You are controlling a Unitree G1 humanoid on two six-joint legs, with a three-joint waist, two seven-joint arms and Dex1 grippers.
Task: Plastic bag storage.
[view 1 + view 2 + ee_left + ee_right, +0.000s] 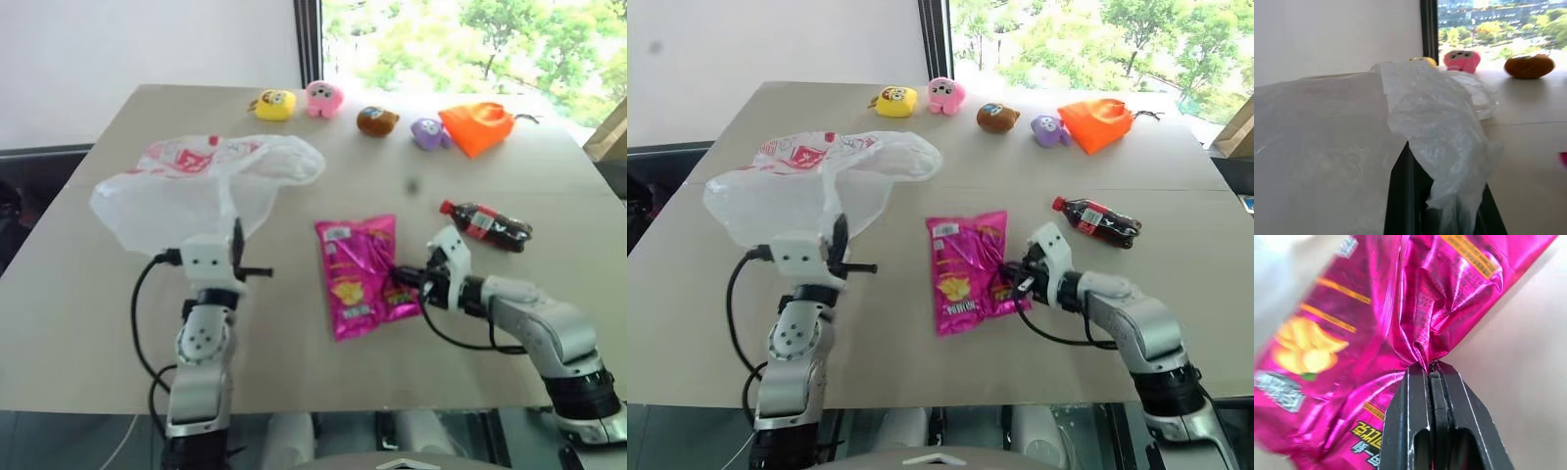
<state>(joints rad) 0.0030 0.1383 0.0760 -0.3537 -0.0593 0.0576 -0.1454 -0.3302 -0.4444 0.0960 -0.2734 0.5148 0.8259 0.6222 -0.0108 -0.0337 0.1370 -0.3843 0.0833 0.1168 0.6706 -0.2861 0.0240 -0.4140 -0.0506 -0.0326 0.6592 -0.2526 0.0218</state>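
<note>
Bag held up, snack pinched — nothing stored yet.

The left gripper [238, 257] has its fingers closed on the edge of the plastic bag [201, 191], which it holds raised above the table [78, 294] on the snack packet's left. The snack packet [358, 274] is clamped at its right edge by the closed fingers of the right gripper [1429, 369]. Beyond it lie a cola bottle [487, 224], an orange pouch [477, 127] and four small plush toys — by my reading, all still to be loaded.
</note>
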